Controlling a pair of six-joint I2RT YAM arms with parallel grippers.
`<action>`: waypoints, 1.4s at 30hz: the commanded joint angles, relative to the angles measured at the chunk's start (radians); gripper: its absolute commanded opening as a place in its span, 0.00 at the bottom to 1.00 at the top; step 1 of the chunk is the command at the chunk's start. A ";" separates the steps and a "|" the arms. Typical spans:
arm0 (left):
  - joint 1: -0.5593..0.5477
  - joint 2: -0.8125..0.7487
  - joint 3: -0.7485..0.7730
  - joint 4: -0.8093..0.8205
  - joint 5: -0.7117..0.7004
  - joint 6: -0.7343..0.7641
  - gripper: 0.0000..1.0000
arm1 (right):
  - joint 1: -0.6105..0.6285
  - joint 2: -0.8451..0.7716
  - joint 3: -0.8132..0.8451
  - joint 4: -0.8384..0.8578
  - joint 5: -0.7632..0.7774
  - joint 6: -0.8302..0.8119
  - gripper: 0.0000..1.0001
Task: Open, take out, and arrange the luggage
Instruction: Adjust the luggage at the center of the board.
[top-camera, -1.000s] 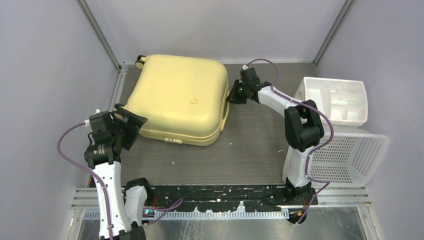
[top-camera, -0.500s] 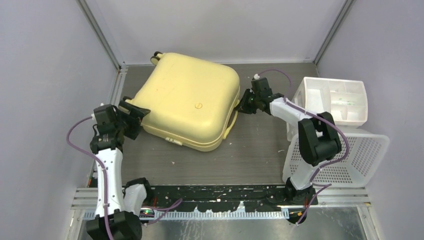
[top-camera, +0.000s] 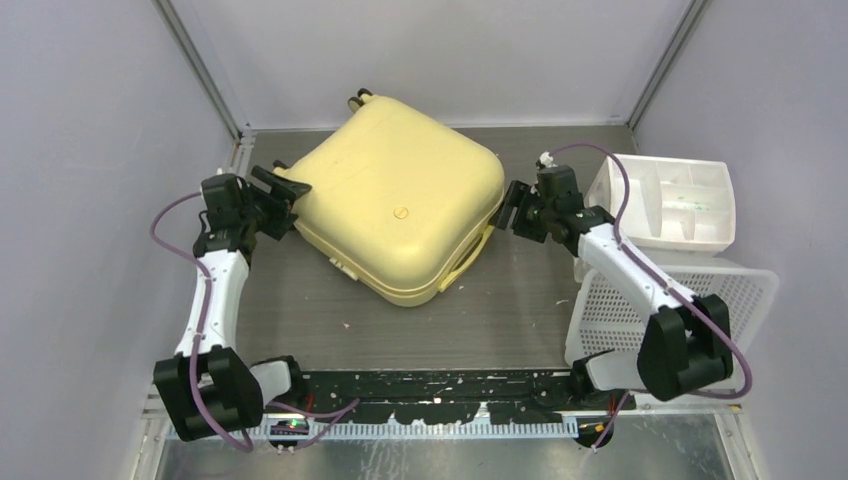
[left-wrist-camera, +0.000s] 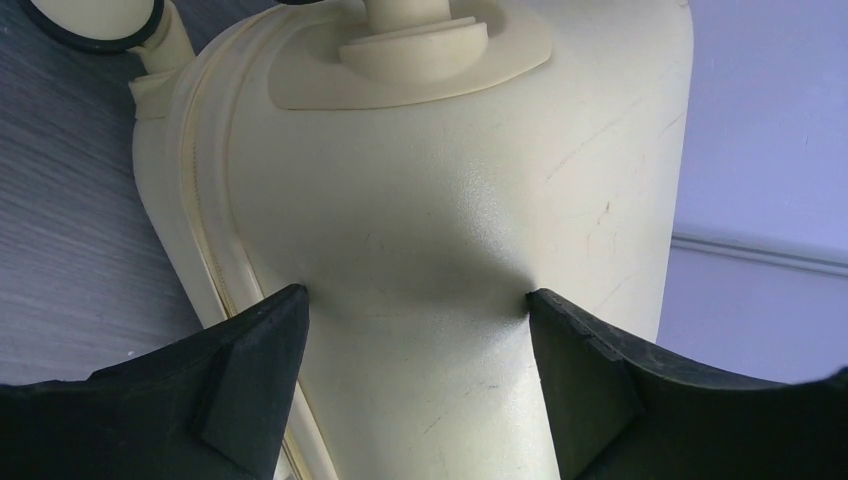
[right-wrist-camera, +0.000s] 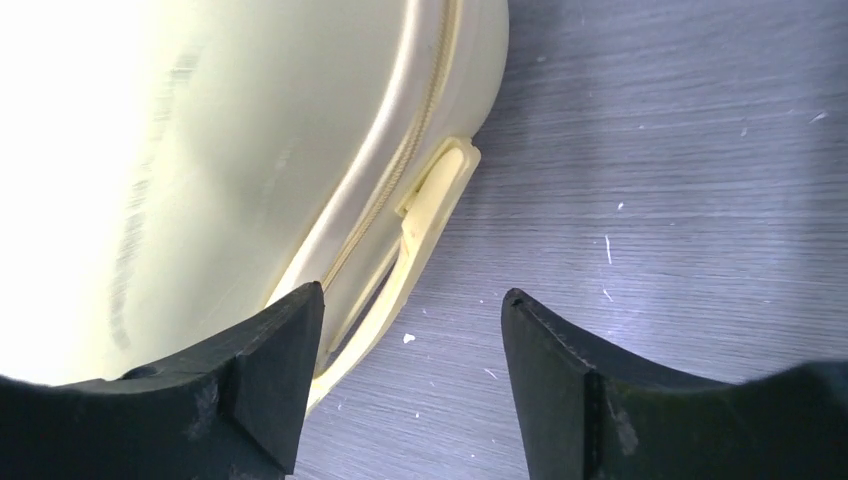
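Luggage (top-camera: 400, 212) lies shut and skewed on the surface (top-camera: 500, 310). My left tool (left-wrist-camera: 415, 310) presses spread jaws against its corner; my right tool (right-wrist-camera: 410, 310) hangs open beside its handle (right-wrist-camera: 415, 235).

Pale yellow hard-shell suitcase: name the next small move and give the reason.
Probably move the right gripper away from the side handle. The pale yellow hard-shell suitcase lies closed and skewed, the right jaws stand open with nothing held, and the left gripper straddles its corner.

One luggage (top-camera: 400, 215), two end effectors, left (top-camera: 283, 197) and right (top-camera: 511, 207), one perforated basket (top-camera: 700, 310), one divided bin (top-camera: 668, 203)
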 joint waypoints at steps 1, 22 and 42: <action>-0.014 0.078 0.032 0.032 -0.029 0.079 0.80 | -0.004 -0.089 0.072 -0.086 0.053 -0.107 0.71; -0.014 -0.345 -0.097 -0.159 0.121 0.330 0.95 | -0.100 0.415 0.839 -0.202 -0.351 -0.407 1.00; -0.015 0.046 -0.052 0.223 0.323 0.129 0.84 | -0.106 0.402 0.568 -0.074 -0.751 -0.231 0.98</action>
